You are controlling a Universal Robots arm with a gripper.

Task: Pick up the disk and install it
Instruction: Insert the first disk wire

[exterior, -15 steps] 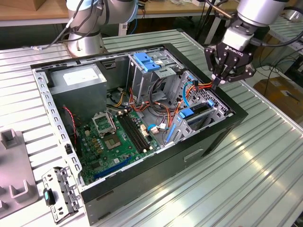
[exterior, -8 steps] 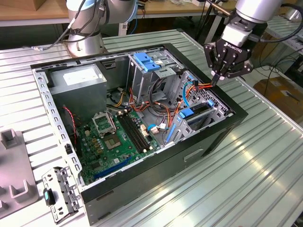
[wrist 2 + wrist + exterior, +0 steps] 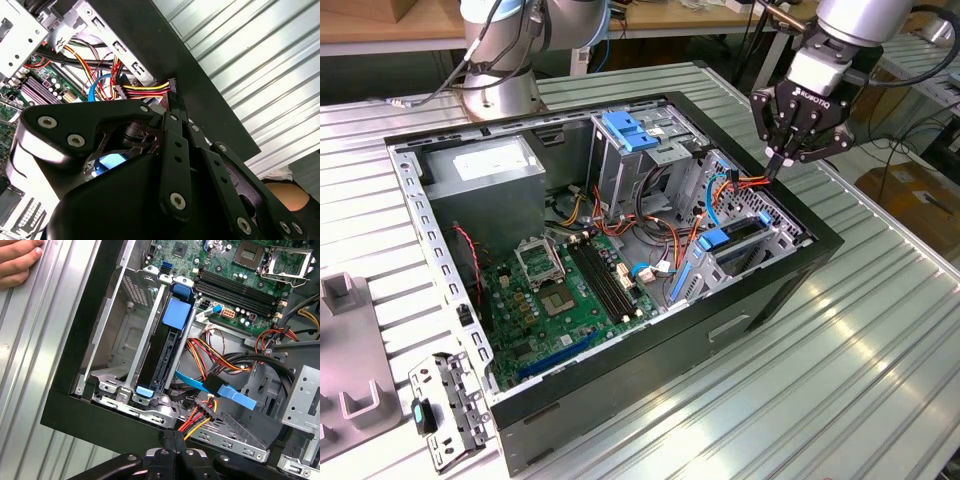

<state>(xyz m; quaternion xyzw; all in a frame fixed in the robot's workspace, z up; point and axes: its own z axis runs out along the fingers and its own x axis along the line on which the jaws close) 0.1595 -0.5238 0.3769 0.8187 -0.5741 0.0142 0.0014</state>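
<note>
The disk point(image 3: 164, 352) stands on edge in the drive cage at the case's front corner, a dark slab between silver rails with its blue carrier tab point(image 3: 178, 312) on top. In the exterior view the disk point(image 3: 716, 239) sits below and to the left of my gripper point(image 3: 777, 160). The gripper hangs over the case's edge with its fingers point(image 3: 172, 107) pressed together on a small black power connector point(image 3: 171, 84). Yellow, red and black wires point(image 3: 196, 424) run from the gripper point(image 3: 172, 437) into the case.
The open black computer case point(image 3: 760, 290) lies on a ribbed metal table point(image 3: 880, 350). Inside it are the green motherboard point(image 3: 575, 290), a grey power supply point(image 3: 485, 170), blue data cables point(image 3: 227, 390) and a tall drive cage point(image 3: 630, 150). A hand point(image 3: 17, 260) rests on the table beside the case.
</note>
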